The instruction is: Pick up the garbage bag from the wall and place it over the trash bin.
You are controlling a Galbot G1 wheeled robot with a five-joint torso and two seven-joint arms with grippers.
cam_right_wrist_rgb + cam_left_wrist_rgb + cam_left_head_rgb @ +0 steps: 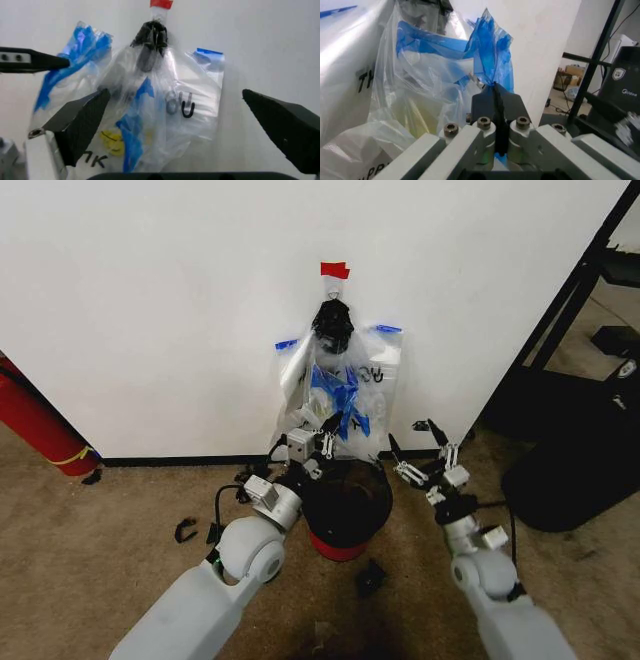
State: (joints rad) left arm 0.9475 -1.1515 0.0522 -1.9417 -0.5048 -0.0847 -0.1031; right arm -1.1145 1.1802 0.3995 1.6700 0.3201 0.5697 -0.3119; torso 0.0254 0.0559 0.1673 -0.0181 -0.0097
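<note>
The garbage bag (pixel 345 390) hangs on the white wall (pixel 150 300) below a piece of red tape (pixel 335 270) and a black knotted lump (pixel 332 325). It is clear plastic with blue handles and black print. In the left wrist view my left gripper (pixel 496 90) is shut on a blue handle strip (pixel 492 48). The head view places that left gripper (pixel 333 428) at the bag's lower front. My right gripper (pixel 412 435) stands open just right of the bag, apart from it, and faces the garbage bag (pixel 150 108). The trash bin (pixel 345 500), black with a red base, sits directly below.
A red cylinder (pixel 35 420) leans at the far left by the black baseboard (pixel 180 461). A black shelf frame (pixel 570 310) and a big black bulky thing (pixel 575 480) stand on the right. Small black scraps (pixel 185 530) lie on the carpet.
</note>
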